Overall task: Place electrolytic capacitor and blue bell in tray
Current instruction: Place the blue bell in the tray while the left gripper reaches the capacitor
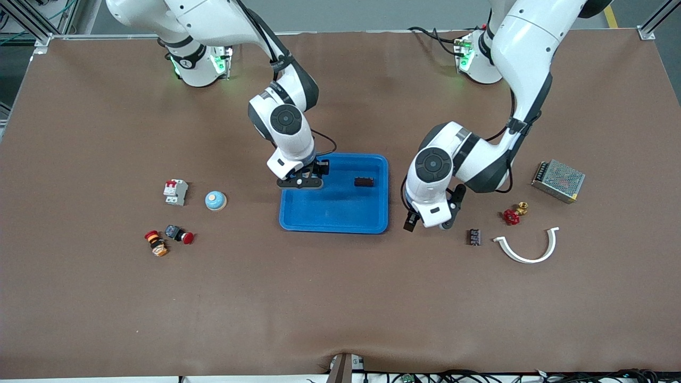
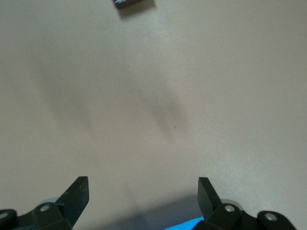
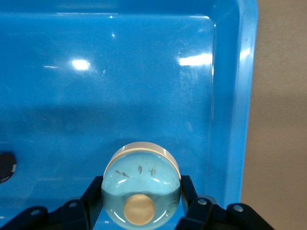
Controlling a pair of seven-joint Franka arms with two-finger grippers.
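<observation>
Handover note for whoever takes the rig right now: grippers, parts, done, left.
Right gripper: shut on a blue bell, over the tray, not yet released.
Left gripper: open and empty, over bare table beside the tray, toward the left arm's end.
In the tray: one small dark part; I cannot tell what it is.
On the table: a dark capacitor-like part near the left gripper, and a second blue bell toward the right arm's end.
Left: release the bell into the tray, then probably pick up the dark part by the left gripper.
</observation>
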